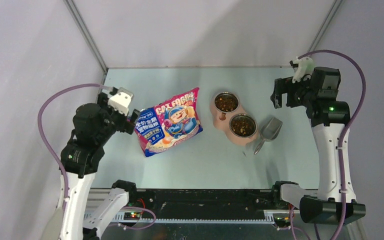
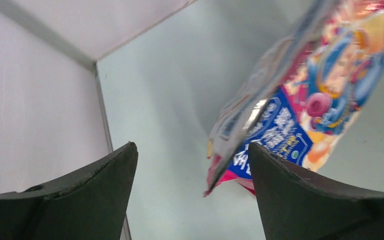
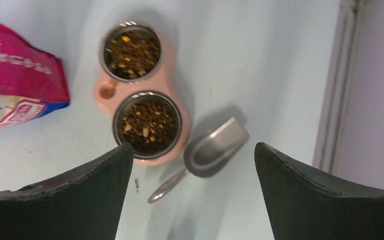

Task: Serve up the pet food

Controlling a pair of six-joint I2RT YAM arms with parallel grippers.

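The two arms are fixed at the near edge of the pale blue table (image 1: 195, 165). A tiny dark bit (image 3: 137, 185) lies alone on the table, just in front of the dish. It is too small to tell what it is.

On the left, a shiny bag (image 1: 169, 122) with a cartoon on it lies flat on the table. The left gripper (image 1: 131, 121) hangs high above the table, near the bag's left edge. Its two black fingers are spread wide apart and hold nothing. Its own camera shows the bag below the fingers, but that picture is blurry.

To the right of the bag sits a pink dish (image 3: 167, 87) with two round metal bowls in it. The pet food (image 1: 243, 125) is in both bowls, a heap of little dark brown bits with a few pale and orange ones mixed in. One bowl is nearer and the other is farther back and a bit to the left. A grey metal scoop (image 1: 270, 129) lies on the table just to the right of the nearer bowl, with its handle pointing to the near side.

At the far right, the right gripper (image 3: 192, 145) hangs above the table, well apart from the dish. Its fingers are spread wide too, with nothing in them.
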